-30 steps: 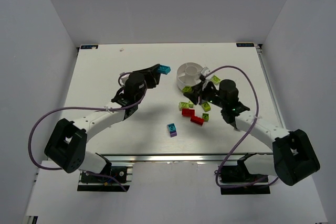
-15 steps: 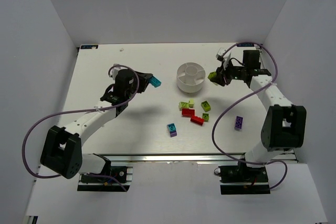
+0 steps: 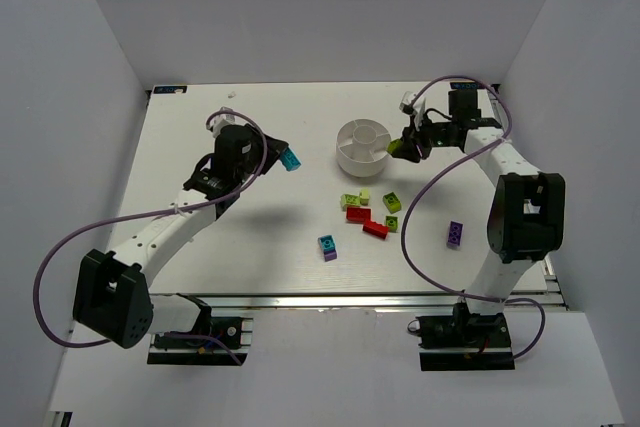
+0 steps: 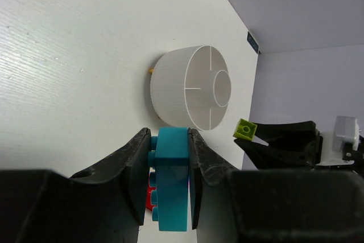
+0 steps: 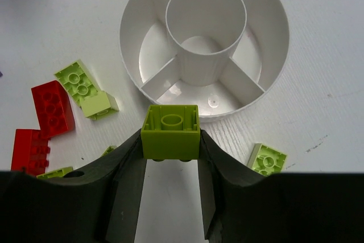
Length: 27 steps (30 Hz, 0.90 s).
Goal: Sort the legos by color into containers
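Lime brick [image 5: 170, 124] pinched in right fingers [image 5: 128, 166], close beside the dish [image 5: 265, 32]: lining up a wedge, I'd judge. Cyan brick [image 4: 172, 180] clamped in left fingers [image 4: 133, 169], well apart, likely waiting.

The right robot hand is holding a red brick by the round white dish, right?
No. The right gripper holds a lime green studded plastic brick, not red, by the round white plastic dish. The right wrist view shows it.

Dish [image 3: 362, 145] far-centre on table [image 3: 280, 247]; loose bricks [image 3: 358, 214] before it.
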Motion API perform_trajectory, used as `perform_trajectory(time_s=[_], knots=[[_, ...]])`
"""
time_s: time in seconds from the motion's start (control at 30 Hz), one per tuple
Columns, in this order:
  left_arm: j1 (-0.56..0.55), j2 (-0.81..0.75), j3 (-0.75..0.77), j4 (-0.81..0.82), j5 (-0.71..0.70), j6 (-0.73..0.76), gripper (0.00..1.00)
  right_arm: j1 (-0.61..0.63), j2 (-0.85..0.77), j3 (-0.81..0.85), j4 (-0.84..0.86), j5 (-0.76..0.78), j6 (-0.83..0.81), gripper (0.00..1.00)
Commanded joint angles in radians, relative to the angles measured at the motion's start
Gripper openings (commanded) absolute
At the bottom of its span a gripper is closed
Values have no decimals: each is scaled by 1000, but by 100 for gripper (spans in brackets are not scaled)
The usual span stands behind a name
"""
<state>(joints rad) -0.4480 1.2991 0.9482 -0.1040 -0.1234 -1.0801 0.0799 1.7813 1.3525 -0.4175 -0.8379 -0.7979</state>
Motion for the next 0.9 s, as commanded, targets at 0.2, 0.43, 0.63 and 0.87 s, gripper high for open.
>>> perform_trajectory(time_s=[0.2,0.43,0.63,0.87], knots=[[0,-29,-6,23,24,54,0,49,49,68,62,17,31,0],[0,-14,-5,44,60,66,0,58,79,82,115,52,78,7],[0,-11,-5,58,73,72,0,67,105,106,131,72,100,13],[0,2,4,66,88,77,0,89,127,131,134,105,117,22]])
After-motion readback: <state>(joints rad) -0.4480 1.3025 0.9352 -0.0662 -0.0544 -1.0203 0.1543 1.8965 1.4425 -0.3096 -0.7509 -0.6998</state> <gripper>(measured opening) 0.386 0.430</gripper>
